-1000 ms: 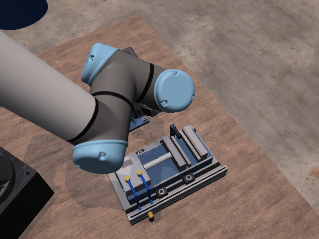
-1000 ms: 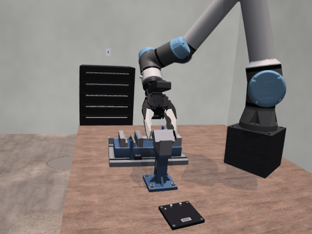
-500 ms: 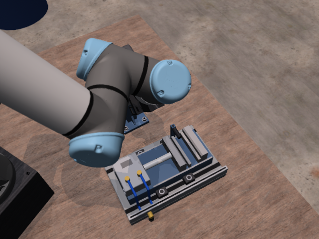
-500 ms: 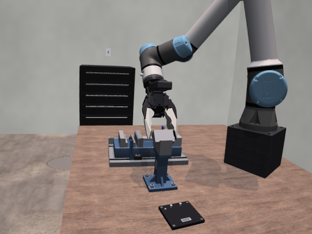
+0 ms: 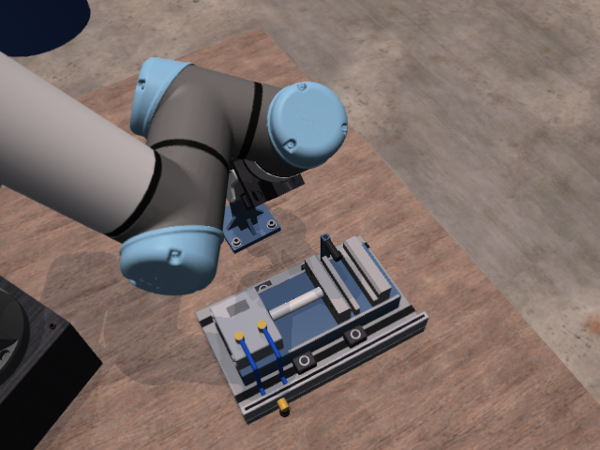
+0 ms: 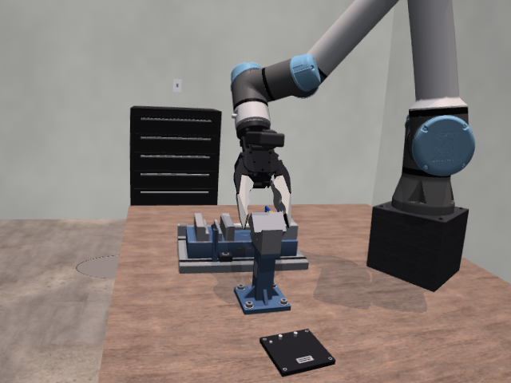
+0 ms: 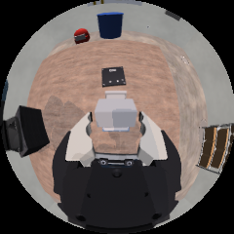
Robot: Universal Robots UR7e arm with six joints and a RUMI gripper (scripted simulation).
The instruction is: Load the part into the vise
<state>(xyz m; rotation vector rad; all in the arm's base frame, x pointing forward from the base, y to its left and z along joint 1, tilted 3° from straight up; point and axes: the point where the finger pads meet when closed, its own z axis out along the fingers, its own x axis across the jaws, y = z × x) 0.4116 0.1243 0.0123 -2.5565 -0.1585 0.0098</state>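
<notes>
two parted fingers of the gripper (image 6: 265, 226) (image 7: 116, 122) stand open around the gray block (image 6: 267, 223) (image 7: 115, 112) atop the blue stand (image 5: 263, 234) (image 6: 263, 277).

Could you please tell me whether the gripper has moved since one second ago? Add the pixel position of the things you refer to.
Yes. In the top view, the gripper (image 5: 240, 199) (image 6: 266, 226) (image 7: 115, 112) has moved farther away from the vise (image 5: 291, 286) (image 6: 198, 249), toward the upper left of the picture.
</notes>
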